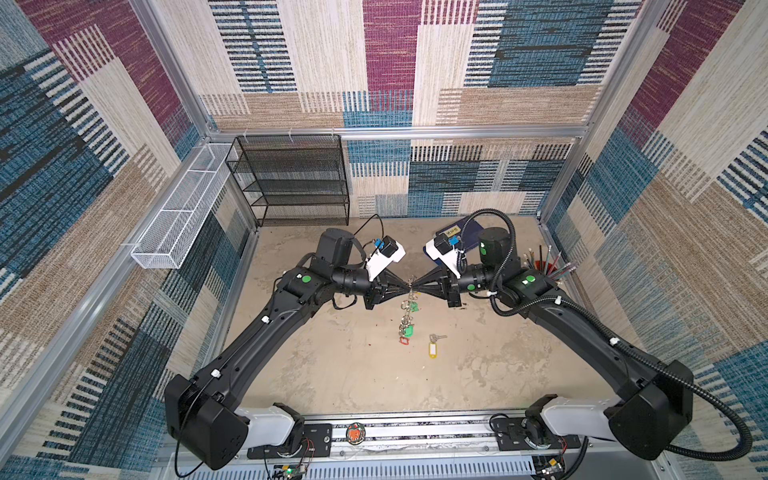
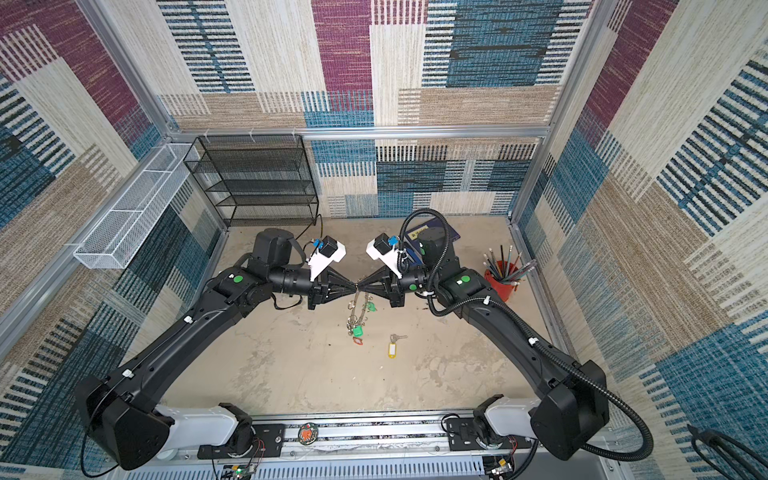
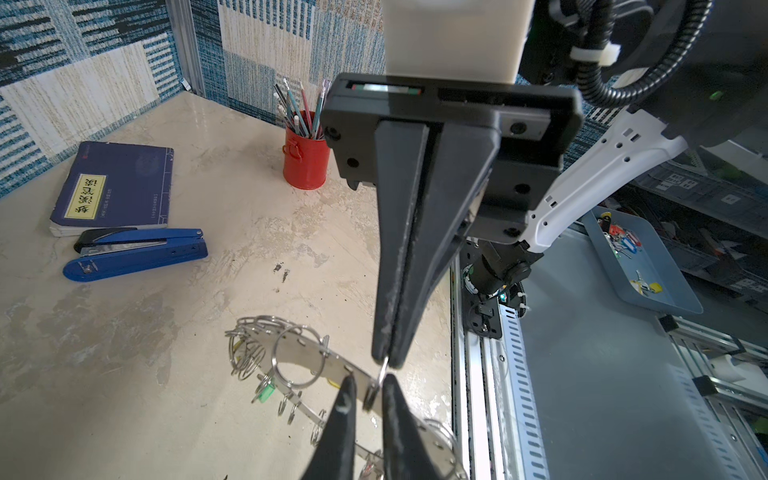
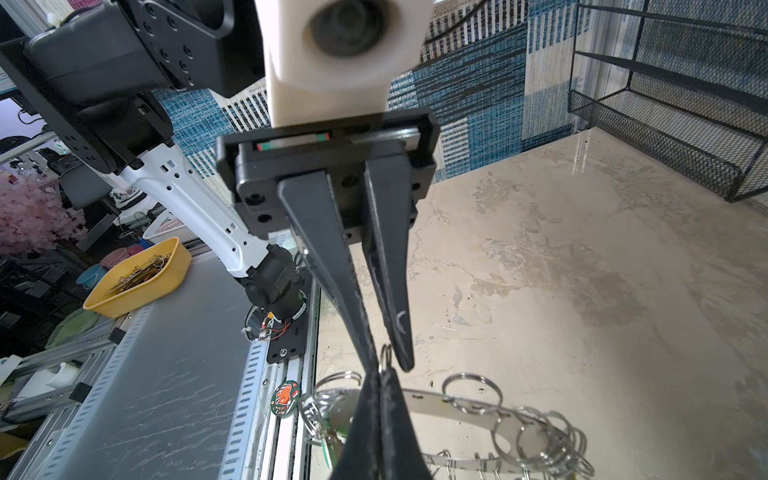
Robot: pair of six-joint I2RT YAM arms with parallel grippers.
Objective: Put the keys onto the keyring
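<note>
The keyring (image 1: 409,311) hangs on edge between both grippers above the table's middle, with green tags (image 1: 412,307) and a red tag (image 1: 404,340) dangling from its rings. My right gripper (image 4: 380,372) is shut on a small split ring at the top of the grey disc (image 4: 432,403). My left gripper (image 3: 370,380) meets it tip to tip, and its narrow jaws stand slightly apart around the same split ring (image 3: 372,395). One of the keys, with a yellow tag (image 1: 433,348), lies alone on the table to the right of the hanging keyring.
A black mesh shelf (image 1: 291,183) and a white wire basket (image 1: 183,216) stand at the back left. A red pencil cup (image 2: 500,282), a blue book (image 3: 114,187) and a blue stapler (image 3: 137,253) sit behind the right arm.
</note>
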